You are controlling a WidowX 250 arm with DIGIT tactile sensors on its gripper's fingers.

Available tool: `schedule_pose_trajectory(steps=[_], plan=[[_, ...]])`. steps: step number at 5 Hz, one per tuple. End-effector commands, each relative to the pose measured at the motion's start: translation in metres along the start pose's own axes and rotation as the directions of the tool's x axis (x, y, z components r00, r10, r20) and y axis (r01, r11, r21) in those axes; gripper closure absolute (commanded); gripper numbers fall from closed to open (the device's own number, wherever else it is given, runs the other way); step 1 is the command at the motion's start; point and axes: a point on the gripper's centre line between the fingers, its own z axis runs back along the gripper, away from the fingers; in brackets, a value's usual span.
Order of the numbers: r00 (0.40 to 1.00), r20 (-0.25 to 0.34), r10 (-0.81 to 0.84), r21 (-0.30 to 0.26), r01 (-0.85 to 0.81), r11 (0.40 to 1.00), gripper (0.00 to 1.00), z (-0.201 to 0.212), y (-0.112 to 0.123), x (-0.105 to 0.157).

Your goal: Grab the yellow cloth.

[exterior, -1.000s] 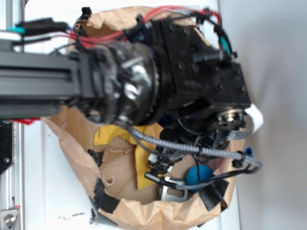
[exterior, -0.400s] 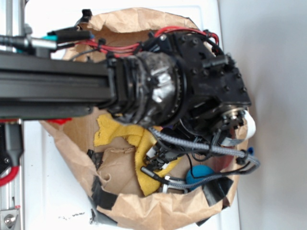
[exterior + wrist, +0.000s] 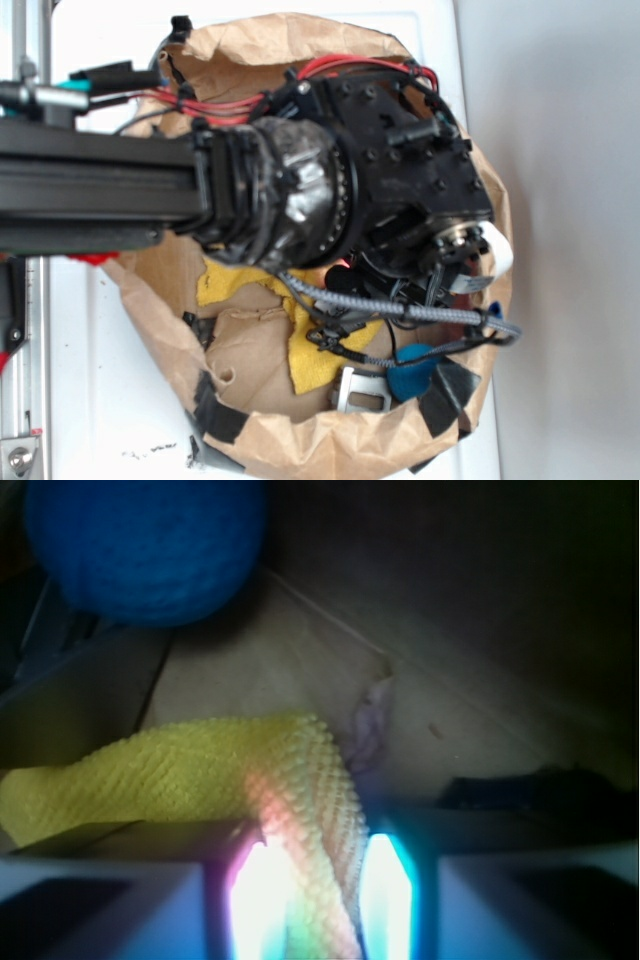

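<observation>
The arm [image 3: 150,190] reaches from the left over a brown paper bag [image 3: 260,45] on the white worktop [image 3: 110,370]. Inside the bag the yellow cloth [image 3: 310,355] lies on the paper floor, with a blue ball [image 3: 145,545] just beside it. In the wrist view a fold of cloth rises between the fingers [image 3: 395,905] of the claw [image 3: 318,910], which appears clenched on it.

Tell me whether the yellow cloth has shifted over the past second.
Yes. The yellow cloth has spread further down-right across the brown paper bag, with one fold pinched between the fingers.
</observation>
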Motion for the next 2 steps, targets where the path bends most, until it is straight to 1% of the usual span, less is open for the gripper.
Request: schedule_pose_trajectory(steps=[1, 2], plan=[[0.977, 0.211, -0.022, 0.039, 0.014, 0.999, 1.0, 0.078, -0.024, 0.02], [0.942, 0.334, -0.002, -0.005, 0.004, 1.0, 1.0, 0.121, -0.025, 0.019]])
